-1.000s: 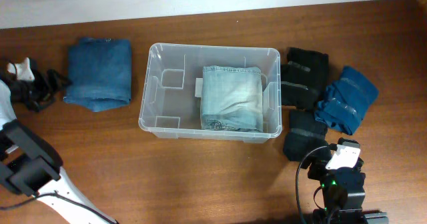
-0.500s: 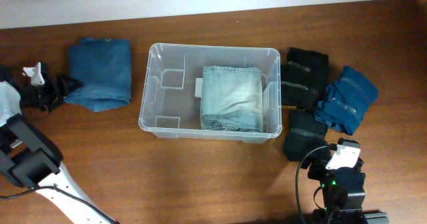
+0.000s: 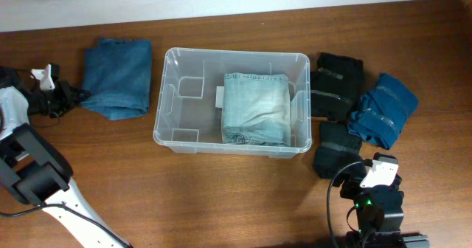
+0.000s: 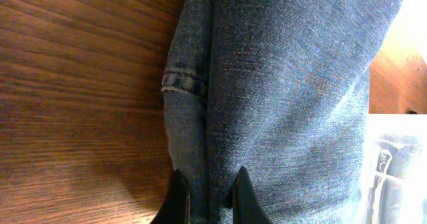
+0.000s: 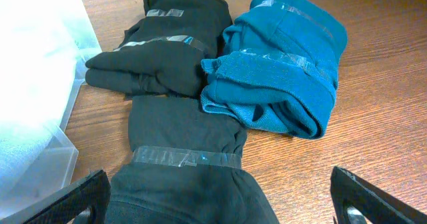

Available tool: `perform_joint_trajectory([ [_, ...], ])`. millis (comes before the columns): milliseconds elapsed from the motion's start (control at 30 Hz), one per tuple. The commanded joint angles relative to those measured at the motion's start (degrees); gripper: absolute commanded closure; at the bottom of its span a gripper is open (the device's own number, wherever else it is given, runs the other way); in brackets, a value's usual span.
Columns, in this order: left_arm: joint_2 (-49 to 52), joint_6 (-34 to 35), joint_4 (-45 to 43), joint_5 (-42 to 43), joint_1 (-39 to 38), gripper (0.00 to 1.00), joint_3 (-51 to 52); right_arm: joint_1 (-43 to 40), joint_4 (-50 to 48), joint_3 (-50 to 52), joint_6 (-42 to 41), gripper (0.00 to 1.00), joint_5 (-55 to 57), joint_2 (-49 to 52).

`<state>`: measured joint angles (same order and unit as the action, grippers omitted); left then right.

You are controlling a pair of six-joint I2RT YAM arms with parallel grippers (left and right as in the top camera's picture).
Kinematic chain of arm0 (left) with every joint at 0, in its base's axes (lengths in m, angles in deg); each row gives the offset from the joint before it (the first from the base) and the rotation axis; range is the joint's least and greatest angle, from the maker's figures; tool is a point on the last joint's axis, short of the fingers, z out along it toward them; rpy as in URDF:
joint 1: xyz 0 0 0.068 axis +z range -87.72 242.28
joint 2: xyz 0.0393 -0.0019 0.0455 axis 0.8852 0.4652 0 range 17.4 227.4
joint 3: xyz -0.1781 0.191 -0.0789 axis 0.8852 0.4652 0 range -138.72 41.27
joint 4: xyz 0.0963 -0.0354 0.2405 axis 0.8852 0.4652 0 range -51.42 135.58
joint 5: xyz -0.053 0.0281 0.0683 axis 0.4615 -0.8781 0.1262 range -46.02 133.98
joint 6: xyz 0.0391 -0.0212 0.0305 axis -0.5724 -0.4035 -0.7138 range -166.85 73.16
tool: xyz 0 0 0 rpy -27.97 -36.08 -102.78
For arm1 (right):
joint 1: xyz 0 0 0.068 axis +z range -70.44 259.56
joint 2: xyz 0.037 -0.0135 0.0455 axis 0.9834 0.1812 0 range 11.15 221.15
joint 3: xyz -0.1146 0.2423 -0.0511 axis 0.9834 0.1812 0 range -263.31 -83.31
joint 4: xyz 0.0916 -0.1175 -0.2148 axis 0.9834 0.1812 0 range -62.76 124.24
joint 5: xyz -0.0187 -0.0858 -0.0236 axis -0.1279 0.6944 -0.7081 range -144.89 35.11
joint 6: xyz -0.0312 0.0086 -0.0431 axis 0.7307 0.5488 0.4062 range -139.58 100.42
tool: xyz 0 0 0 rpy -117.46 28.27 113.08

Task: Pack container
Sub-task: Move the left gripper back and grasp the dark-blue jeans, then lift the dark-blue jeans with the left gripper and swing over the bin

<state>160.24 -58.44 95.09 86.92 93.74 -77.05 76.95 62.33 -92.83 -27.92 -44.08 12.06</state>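
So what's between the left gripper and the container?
Only the folded blue jeans, pinched by the left gripper; overhead shows them beside the container.

Left arm comes up from the lower-left corner, wrist low. Left end effector points right, its 2 fingers nearly together, pinching a fold of blue jeans. Right arm sits by its base; right end effector spread wide, gripping nothing.

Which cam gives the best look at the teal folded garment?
Right wrist: the teal garment is close up, with tape strips and folds clear. Overhead shows it small but whole, right of the container. Left wrist doesn't show it.
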Motion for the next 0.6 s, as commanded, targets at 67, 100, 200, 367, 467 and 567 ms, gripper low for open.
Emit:
perform_joint_trajectory([
  [67,2.32,-1.38,1.7,-0.72,-1.14,1.0,0.48,-0.42,-0.02,0.48,0.39,0.02,0.11,-0.44],
  [100,2.01,-1.38,2.62,-0.74,-0.96,0.99,0.44,-0.42,-0.02,0.48,0.39,0.02,0.11,-0.44],
  [200,-0.11,-1.38,5.64,-0.7,-0.28,0.99,0.28,-0.42,-0.02,0.48,0.39,0.02,0.11,-0.44],
  [367,-8.17,-1.38,12.22,-0.68,0.28,0.99,0.28,-0.42,-0.02,0.48,0.39,0.02,0.11,-0.44],
  [467,-14.4,-1.38,15.02,1.05,0.26,0.99,0.28,-0.42,-0.02,0.48,0.39,0.02,0.11,-0.44],
  [567,-21.77,-1.33,16.5,3.91,0.22,0.99,0.28,-0.42,-0.02,0.48,0.39,0.02,0.11,-0.44],
])
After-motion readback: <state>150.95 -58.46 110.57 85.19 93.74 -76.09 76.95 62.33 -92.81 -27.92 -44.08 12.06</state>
